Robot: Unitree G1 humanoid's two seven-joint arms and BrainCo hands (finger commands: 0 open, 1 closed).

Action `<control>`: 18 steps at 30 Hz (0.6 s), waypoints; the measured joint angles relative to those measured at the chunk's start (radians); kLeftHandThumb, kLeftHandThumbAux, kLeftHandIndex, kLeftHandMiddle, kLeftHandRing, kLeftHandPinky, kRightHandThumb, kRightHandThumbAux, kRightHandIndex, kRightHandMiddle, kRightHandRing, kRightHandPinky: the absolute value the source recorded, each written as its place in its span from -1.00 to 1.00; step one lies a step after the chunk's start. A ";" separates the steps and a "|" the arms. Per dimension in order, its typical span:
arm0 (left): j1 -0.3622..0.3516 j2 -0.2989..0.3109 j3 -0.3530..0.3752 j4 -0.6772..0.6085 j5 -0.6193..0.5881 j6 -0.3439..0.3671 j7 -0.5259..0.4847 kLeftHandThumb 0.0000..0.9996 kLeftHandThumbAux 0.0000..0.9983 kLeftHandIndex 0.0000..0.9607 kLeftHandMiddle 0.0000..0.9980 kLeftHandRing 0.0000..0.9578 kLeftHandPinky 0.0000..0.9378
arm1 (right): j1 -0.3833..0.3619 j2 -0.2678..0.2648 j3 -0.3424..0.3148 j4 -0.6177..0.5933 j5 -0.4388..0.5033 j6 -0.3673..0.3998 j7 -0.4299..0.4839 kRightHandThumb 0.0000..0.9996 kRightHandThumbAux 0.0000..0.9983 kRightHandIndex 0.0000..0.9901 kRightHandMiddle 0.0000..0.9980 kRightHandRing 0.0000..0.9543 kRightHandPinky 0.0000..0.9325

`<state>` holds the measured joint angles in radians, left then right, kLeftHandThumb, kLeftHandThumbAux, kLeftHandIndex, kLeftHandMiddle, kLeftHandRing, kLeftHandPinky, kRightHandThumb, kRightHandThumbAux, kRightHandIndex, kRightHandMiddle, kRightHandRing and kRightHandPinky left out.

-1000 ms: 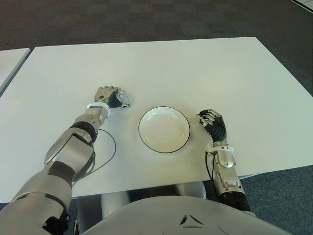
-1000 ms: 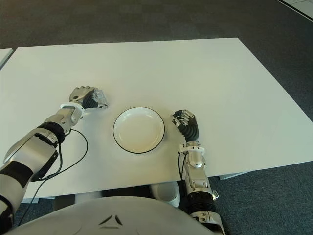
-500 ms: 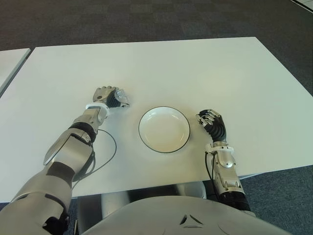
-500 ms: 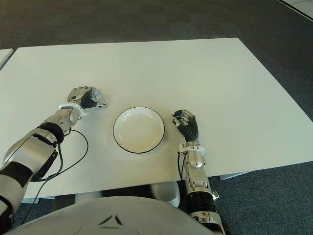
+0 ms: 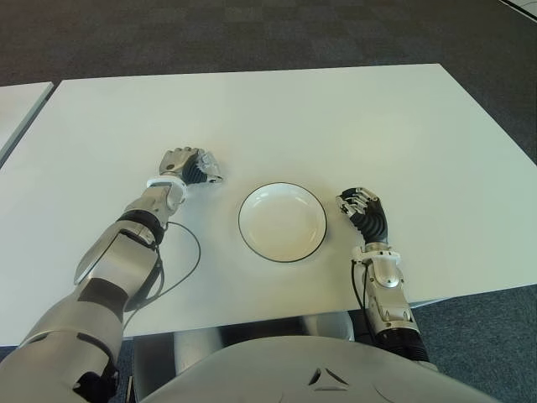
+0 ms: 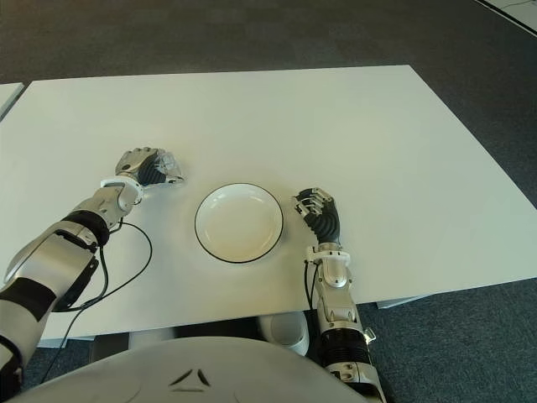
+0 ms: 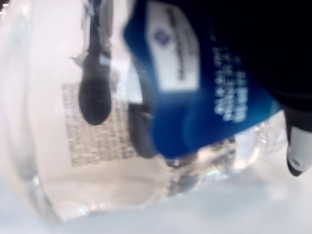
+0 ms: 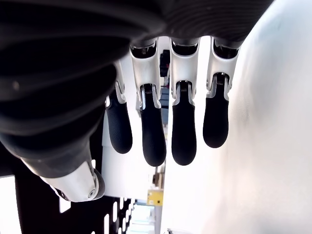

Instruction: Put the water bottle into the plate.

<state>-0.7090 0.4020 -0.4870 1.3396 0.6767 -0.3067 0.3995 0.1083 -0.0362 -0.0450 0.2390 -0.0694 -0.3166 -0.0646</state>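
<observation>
Starting nearest the robot's body, the right hand showed well in from the near edge of the white table, just to the right of the plate. In its own wrist view the fingers hung loosely extended side by side, with nothing between them and the palm, so that hand held nothing. A thin dark cable looped over the tabletop beside the left forearm.

About as far out, the plate sat near the middle of the table's near half; it was white with a thin dark rim, and its bowl held nothing. It stood apart from both hands.

Farther out and to the left of the plate, the left hand was curled around the water bottle. The bottle was clear plastic, and one end of it stuck out of the fist toward the plate side. The left wrist view showed the bottle's transparent wall and a blue label pressed close against the dark palm, with one fingertip wrapped over its side. The bottle was therefore in the left hand's grip, low over the table and well short of the plate; whether it touched the tabletop could not be told
</observation>
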 measured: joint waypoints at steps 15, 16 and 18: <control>-0.013 0.003 0.036 -0.004 -0.033 -0.059 -0.062 0.70 0.34 -0.18 0.08 0.80 0.73 | 0.000 0.002 -0.001 0.000 0.000 0.000 0.001 0.41 0.46 -0.13 0.01 0.09 0.12; -0.017 0.004 0.040 -0.005 -0.035 -0.064 -0.073 0.70 0.34 -0.18 0.08 0.80 0.73 | 0.000 0.002 -0.001 0.000 0.000 0.000 0.001 0.41 0.46 -0.13 0.02 0.09 0.12; -0.020 0.007 0.045 -0.008 -0.041 -0.074 -0.086 0.70 0.34 -0.18 0.08 0.80 0.74 | 0.000 0.002 -0.001 0.000 0.000 0.000 0.001 0.41 0.46 -0.13 0.03 0.10 0.13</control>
<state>-0.7291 0.4090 -0.4420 1.3320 0.6355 -0.3807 0.3137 0.1081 -0.0338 -0.0456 0.2391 -0.0691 -0.3168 -0.0633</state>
